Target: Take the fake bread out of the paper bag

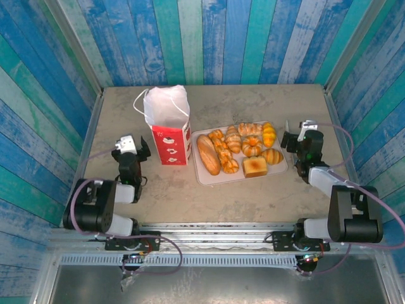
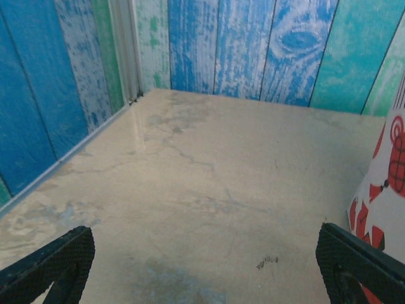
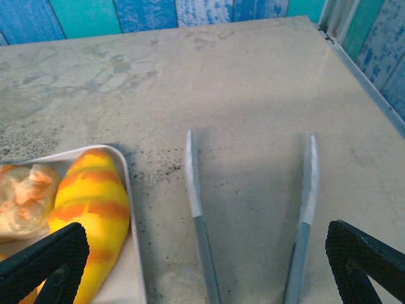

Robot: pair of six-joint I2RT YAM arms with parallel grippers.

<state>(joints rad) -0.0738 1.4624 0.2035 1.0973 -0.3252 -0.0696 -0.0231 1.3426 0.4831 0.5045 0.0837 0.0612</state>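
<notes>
The left gripper (image 1: pixel 131 149) is seen with its jaws spread wide and nothing grasped, bare beige table (image 2: pixel 190 177) lying between them. The small upright red paper bag with white prints (image 1: pixel 169 130) stands just to its right, near the right finger. The right gripper (image 1: pixel 302 136) is likewise released and empty. The golden-brown and orange toy pastries (image 1: pixel 242 149) are laid out of the bag on the flat pale tray (image 1: pixel 204 178), just left of this gripper. Grey metal tongs (image 3: pixel 197 209) are seen between its fingers, touched by neither.
</notes>
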